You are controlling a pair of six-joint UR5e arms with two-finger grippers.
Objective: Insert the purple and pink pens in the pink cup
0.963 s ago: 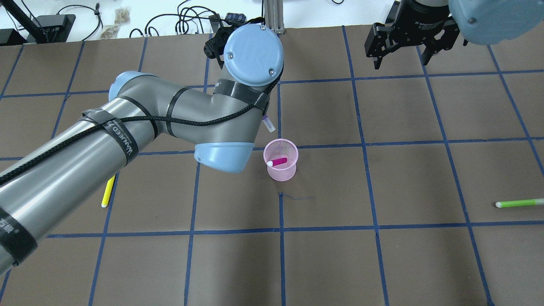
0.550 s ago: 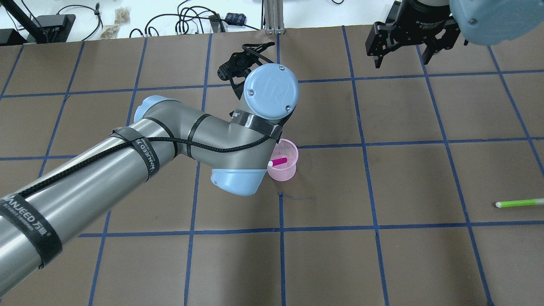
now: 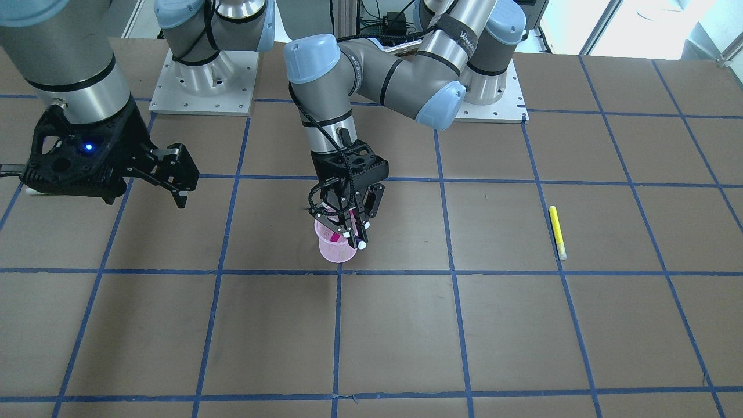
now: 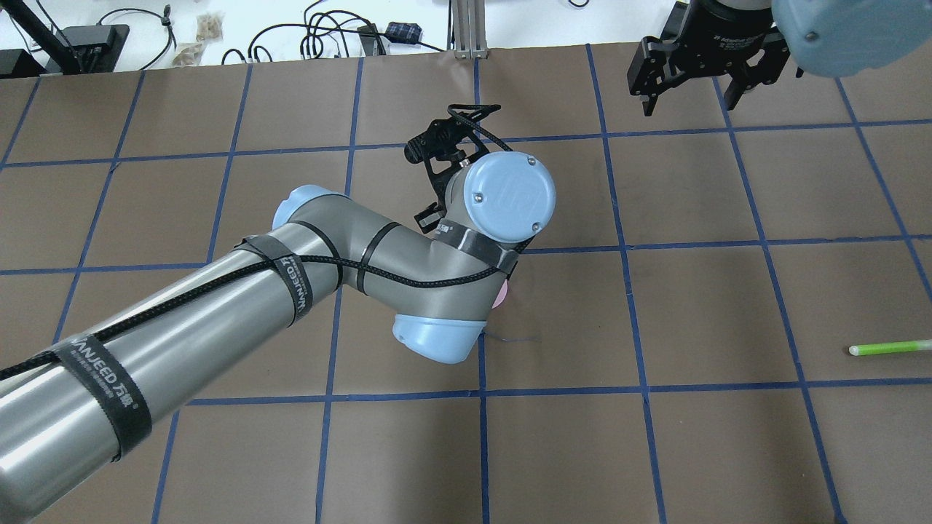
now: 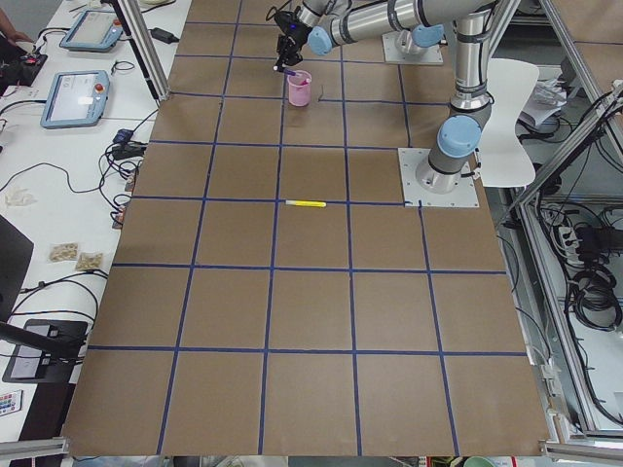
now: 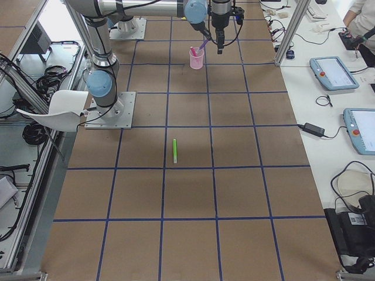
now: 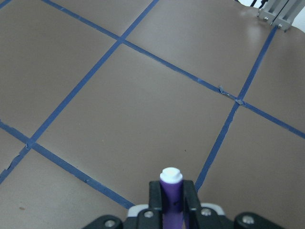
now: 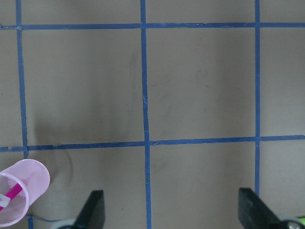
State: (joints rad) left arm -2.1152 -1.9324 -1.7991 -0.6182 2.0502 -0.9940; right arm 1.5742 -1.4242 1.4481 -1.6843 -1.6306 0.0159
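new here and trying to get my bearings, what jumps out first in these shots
The left gripper, shut on a purple pen, hangs right at the mesh pink cup near the table's middle, which already holds a pink pen. The right gripper hangs open and empty far off to the side. A yellow pen and a green pen lie loose on opposite sides of the table.

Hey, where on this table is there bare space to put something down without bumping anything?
The whole row of squares on the operators' side, beyond the pink mesh cup, is bare. So is the stretch between that cup and the yellow pen. Crowded: right at the cup, where the left claw hangs with the purple pen.
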